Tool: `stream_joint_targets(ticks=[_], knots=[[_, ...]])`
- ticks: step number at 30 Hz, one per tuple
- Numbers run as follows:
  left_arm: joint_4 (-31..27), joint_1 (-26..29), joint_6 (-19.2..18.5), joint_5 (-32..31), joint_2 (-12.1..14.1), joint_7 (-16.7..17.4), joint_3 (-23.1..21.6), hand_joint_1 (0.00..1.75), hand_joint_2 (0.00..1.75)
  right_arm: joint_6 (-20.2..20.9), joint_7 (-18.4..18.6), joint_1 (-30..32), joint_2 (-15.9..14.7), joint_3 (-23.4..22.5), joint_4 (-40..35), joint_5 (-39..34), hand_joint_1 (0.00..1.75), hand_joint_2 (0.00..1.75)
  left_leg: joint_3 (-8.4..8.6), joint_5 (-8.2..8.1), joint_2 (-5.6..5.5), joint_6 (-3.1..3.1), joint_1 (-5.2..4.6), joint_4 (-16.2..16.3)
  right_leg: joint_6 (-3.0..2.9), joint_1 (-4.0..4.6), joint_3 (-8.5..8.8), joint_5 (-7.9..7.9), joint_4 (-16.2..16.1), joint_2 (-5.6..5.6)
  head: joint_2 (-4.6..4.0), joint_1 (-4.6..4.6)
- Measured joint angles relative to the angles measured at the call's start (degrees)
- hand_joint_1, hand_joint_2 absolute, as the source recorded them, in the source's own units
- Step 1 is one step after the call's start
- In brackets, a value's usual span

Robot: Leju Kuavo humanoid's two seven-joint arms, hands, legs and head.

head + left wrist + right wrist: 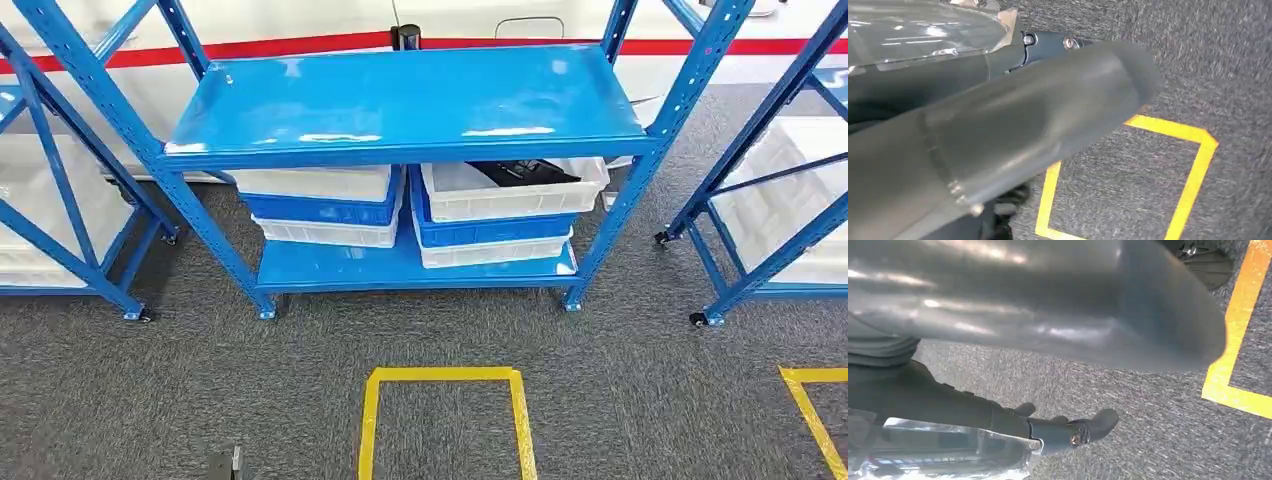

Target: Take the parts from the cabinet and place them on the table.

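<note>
On the blue rack's lower shelf sit 2 bin stacks; the right top bin holds dark parts. Grey carpet lies open before the rack. Left hand and right hand: grasp cannot be told.

The blue rack stands at twelve o'clock; stacked white and blue bins rest on its lower shelf.

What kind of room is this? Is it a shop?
More likely a storeroom or workshop than a shop: blue metal shelving racks on wheels hold stacked white and blue plastic bins, and yellow tape squares mark spots on the grey carpet floor.
</note>
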Motion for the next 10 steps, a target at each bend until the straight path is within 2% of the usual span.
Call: stream_joint_targets(ticks=[1,2,3,4,6,7,8,10], knots=[[0.0,0.1,0.2,0.0,0.0,0.1,0.0,0.0,0.0,0.0,0.0,0.1,0.0,0.0,0.0,0.0,0.0,0.0,-2.7,-2.01,0.03,-0.3,0.22,3.2,0.06,-0.01,0.31,-0.3,0.0,0.02,0.0,0.0],[0.0,0.2,0.2,0.0,0.0,0.2,0.0,0.0,0.0,0.0,0.0,0.1,-0.1,-0.1,0.0,0.0,0.0,0.0,-4.25,-2.63,0.06,-0.43,0.39,4.1,0.16,-0.04,0.67,-0.66,0.0,0.09,0.0,-0.02],[0.0,0.2,0.3,0.0,0.0,0.4,0.0,0.0,0.0,0.0,0.0,0.1,-0.1,-0.1,0.0,0.0,0.0,0.0,-4.7,-1.68,0.2,-0.39,0.51,2.8,0.22,-0.04,1.11,-1.07,0.0,0.19,0.0,-0.09],[0.0,0.1,0.5,0.1,0.0,1.0,0.0,0.0,0.0,0.0,0.0,0.1,-0.1,-0.1,0.0,0.2,0.0,0.0,-4.0,0.89,0.24,-0.22,0.52,-0.5,0.31,-0.05,1.68,-1.45,0.0,0.26,0.0,-0.04],[0.0,0.1,1.1,0.1,0.0,2.1,0.0,0.0,0.0,0.0,0.1,0.1,0.0,-0.1,0.0,0.2,0.0,0.0,-0.42,8.72,0.26,0.65,0.36,-10.5,0.61,-0.05,2.85,-2.29,-0.1,0.28,0.0,-0.11],[0.0,0.1,1.3,0.2,0.1,2.3,0.0,0.0,0.0,0.0,0.1,0.0,0.0,-0.1,0.0,0.2,0.0,0.0,0.32,10.16,0.26,1.07,0.0,-13.3,0.88,0.06,3.48,-2.62,-0.1,0.35,0.0,-0.07],[0.0,0.1,1.4,0.2,0.1,2.4,0.0,0.0,0.0,0.0,0.1,0.0,0.1,-0.1,0.0,0.2,0.0,0.0,0.34,7.73,0.23,1.38,-0.29,-12.8,1.4,0.25,2.89,-3.03,-0.4,0.46,0.0,-0.11],[0.0,0.0,2.3,0.2,0.1,3.7,0.0,0.0,0.0,0.0,0.2,-0.1,0.1,-0.1,0.0,0.4,0.0,0.0,0.82,7.79,0.01,1.58,-0.48,-13.2,1.98,0.3,3.66,-3.54,-1.3,0.35,0.0,0.0]])
